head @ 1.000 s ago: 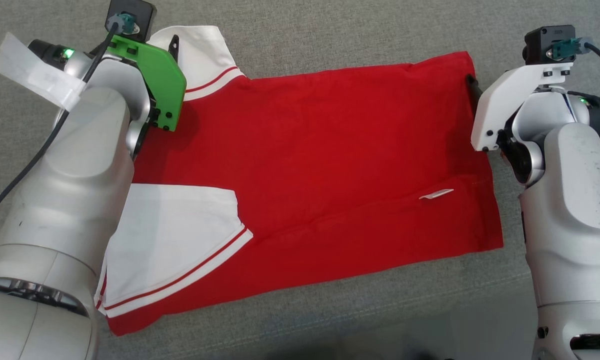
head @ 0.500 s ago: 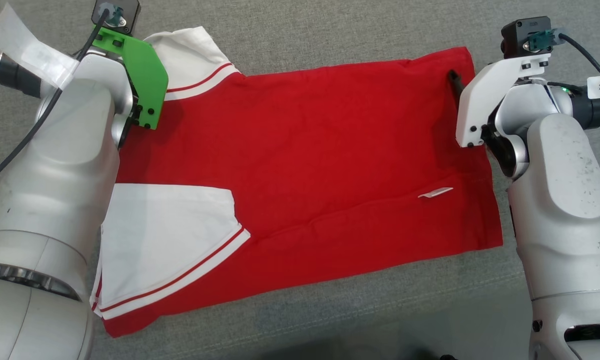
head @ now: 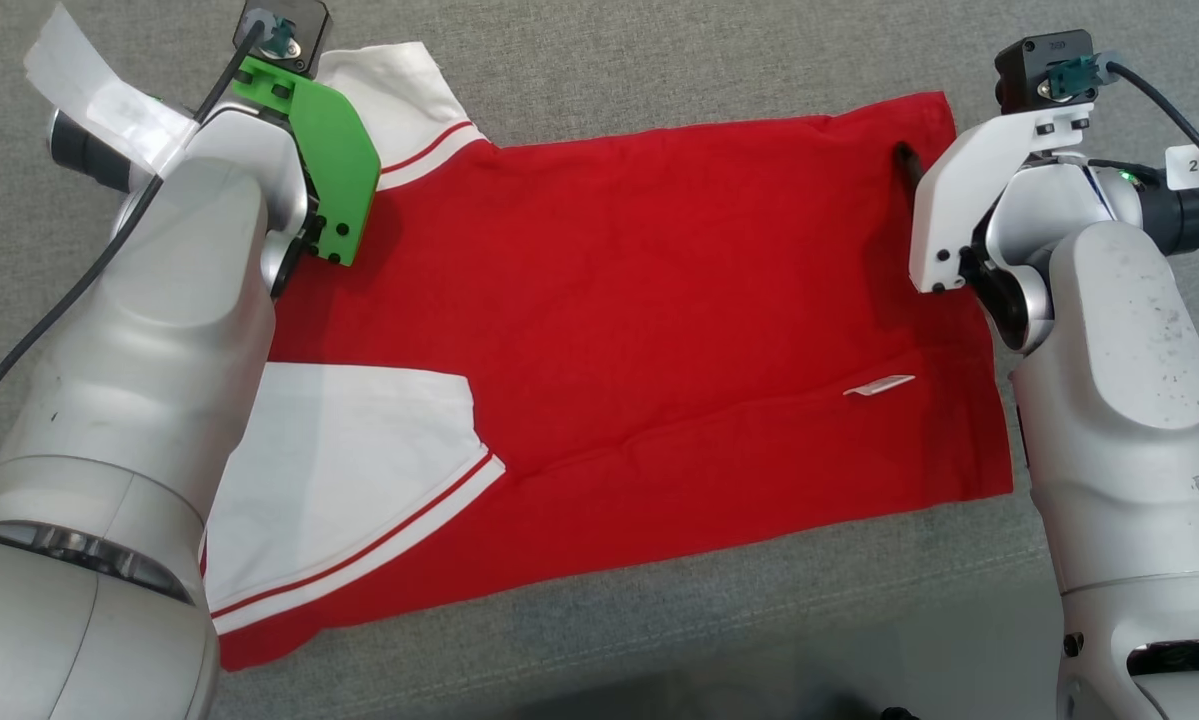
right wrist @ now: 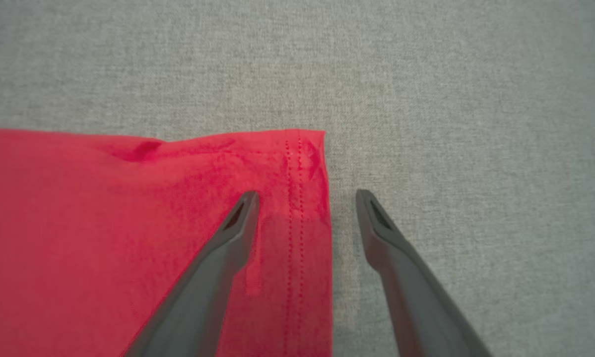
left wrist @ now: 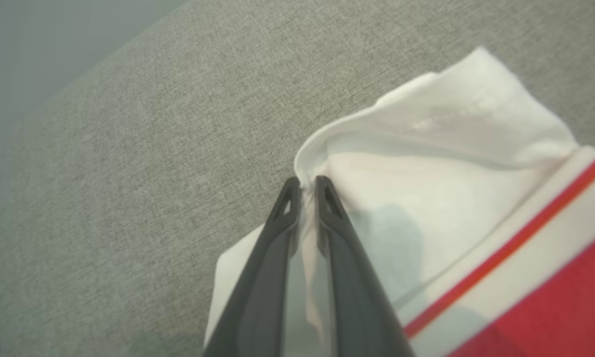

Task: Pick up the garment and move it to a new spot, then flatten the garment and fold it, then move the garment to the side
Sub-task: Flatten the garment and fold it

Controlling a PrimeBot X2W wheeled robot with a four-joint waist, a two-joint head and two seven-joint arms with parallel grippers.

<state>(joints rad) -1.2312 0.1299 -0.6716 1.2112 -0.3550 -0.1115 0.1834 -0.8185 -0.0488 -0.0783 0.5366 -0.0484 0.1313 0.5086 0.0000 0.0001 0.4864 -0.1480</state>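
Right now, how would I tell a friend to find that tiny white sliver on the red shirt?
Start at the large red shirt with white sleeves, spread flat on the grey woven surface. Follow it to the plain red end beside the robot's right arm. There lies a thin white slanted strip, the lone pale mark there, much smaller than the striped sleeves.

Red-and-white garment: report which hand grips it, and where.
Left hand pinches the red-and-white fabric garment by its white sleeve edge; right hand, open astride the red hem, holds nothing.

There are two grippers, the left gripper [left wrist: 306, 186] and the right gripper [right wrist: 307, 198]. Between them lies one red shirt [head: 639, 300] with two white sleeves [head: 349, 480]. One white tag [head: 879, 386] sits near the right gripper.
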